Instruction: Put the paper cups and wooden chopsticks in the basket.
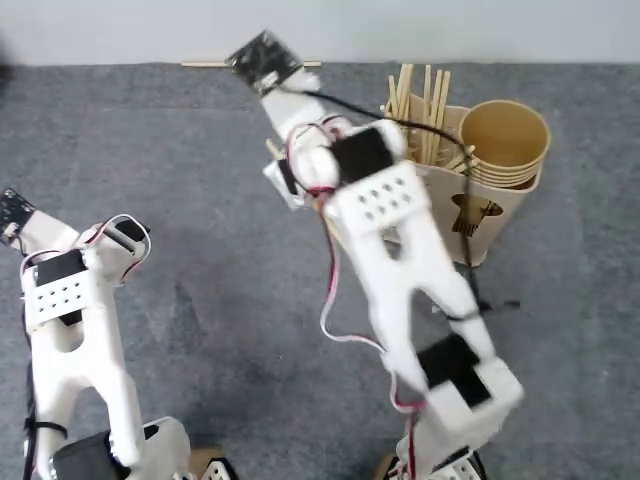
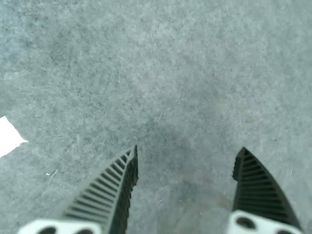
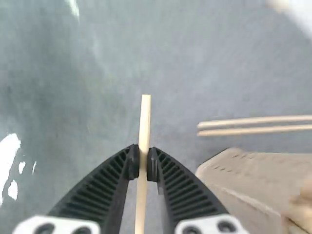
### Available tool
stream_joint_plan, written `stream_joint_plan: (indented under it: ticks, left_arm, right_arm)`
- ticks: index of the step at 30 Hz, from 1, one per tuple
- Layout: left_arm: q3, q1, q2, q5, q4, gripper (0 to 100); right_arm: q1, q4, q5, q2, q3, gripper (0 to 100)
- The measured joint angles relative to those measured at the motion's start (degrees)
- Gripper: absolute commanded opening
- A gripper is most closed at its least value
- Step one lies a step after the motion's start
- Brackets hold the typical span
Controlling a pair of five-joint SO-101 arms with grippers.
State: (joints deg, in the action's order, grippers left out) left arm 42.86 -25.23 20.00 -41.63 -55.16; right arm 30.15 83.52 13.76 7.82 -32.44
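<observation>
Right gripper [image 3: 140, 163] pinches chopstick [image 3: 145, 117], long axis along jaws, tip forward. Left gripper [image 2: 185, 168] spread. High view: basket [image 1: 510, 215] holds cups [image 1: 505, 135].

Basket [image 1: 490, 215]: tan, plastic-walled, upright at the far right of the desk [image 1: 220, 330].
Paper cups [image 1: 505, 140]: tan, nested in one stack, mouths up, inside the basket.
Chopsticks [image 1: 425, 105]: pale wood bundle standing on end in the basket beside the cups, tips fanned above the rim.
One chopstick [image 3: 145, 122]: clamped between the tips of the right pincer [image 3: 142, 148], near the basket.
Loose chopstick [image 1: 215, 64]: lying flat at the desk's far edge.
</observation>
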Motion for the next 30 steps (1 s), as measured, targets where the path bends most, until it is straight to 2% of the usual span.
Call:
stream_joint_plan:
  ticks: [5, 10, 17, 23, 30]
  left_arm:
    - [0.00, 0.00, 0.00, 0.00, 0.00, 30]
    - [0.00, 0.00, 0.00, 0.00, 0.00, 30]
    - [0.00, 0.00, 0.00, 0.00, 0.00, 30]
    - [0.09, 0.00, 0.00, 0.00, 0.00, 30]
    - [0.09, 0.00, 0.00, 0.00, 0.00, 30]
  right_arm:
    - [-0.79, -5.71, -2.29, -13.10, 0.00, 0.7]
    - [-4.48, -13.63, -3.25, -23.03, -0.53, 0.7]
    - [-10.55, -19.96, -4.31, -29.01, -0.88, 0.7]
    - [-16.62, -23.74, -10.73, -29.54, -0.79, 0.7]
    - [-17.76, -32.97, -11.43, -35.25, 14.77, 0.7]
